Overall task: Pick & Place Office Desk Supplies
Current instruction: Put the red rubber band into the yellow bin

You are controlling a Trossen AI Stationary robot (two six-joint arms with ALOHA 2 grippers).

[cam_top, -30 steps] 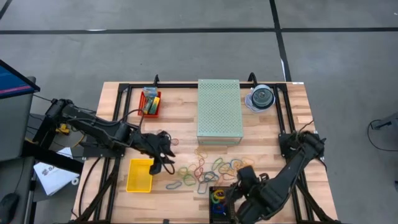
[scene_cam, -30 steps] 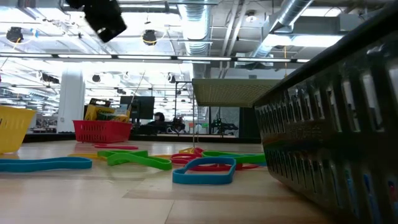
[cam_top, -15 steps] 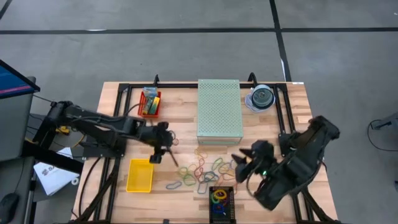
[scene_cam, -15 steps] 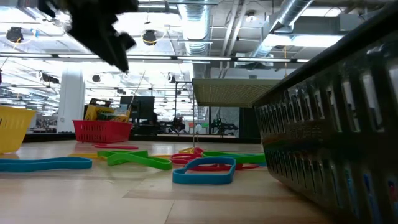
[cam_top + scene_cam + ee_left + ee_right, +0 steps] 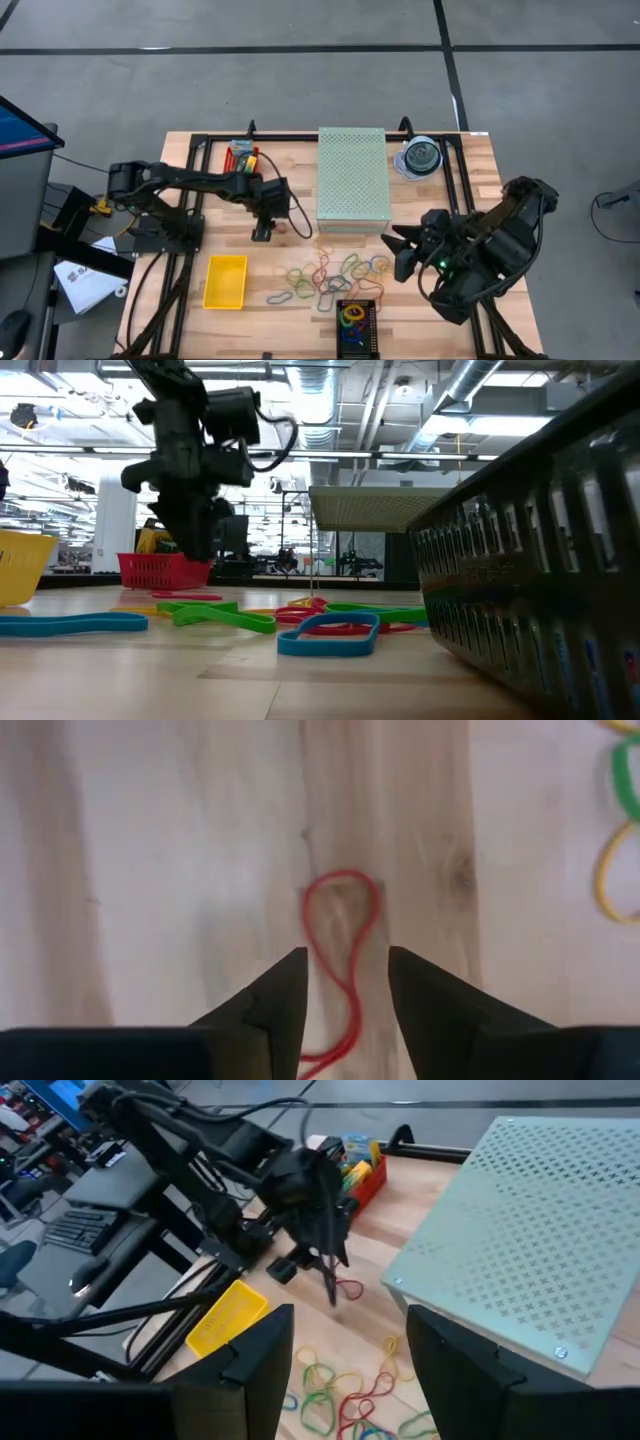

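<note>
- High view: only a small part of the task seems to be done. A few rubber bands (image 5: 350, 316) are already seen inside the black basket (image 5: 357, 327), which lies beside and a little behind the right claw (image 5: 404, 252), toward the near edge of the table (image 5: 440, 195).
- Many coloured bands (image 5: 335, 271) are still spread on the wood, between the two claws and nearer to the right one.
- The yellow tray (image 5: 224, 281) looks empty; it lies near the left claw (image 5: 262, 234), on the side toward the near edge.
- The red basket (image 5: 241, 165) with the crayon boxes (image 5: 243, 158) is seen beyond the left claw, at the far edge.
- Left wrist view: the left claw (image 5: 346, 982) is held low over the table, partly open, and nothing is gripped. One thin red band (image 5: 340, 935) lies on the wood exactly in the gap between the two fingers (image 5: 280, 995), so it is probably the next thing to be taken.
- Right wrist view: the right claw (image 5: 345, 1342) is lifted above the table, its fingers stand well apart, and nothing is seen between them.
- Most of the sorting is judged to be left: nearly all loose bands must still be picked up one by one.
</note>
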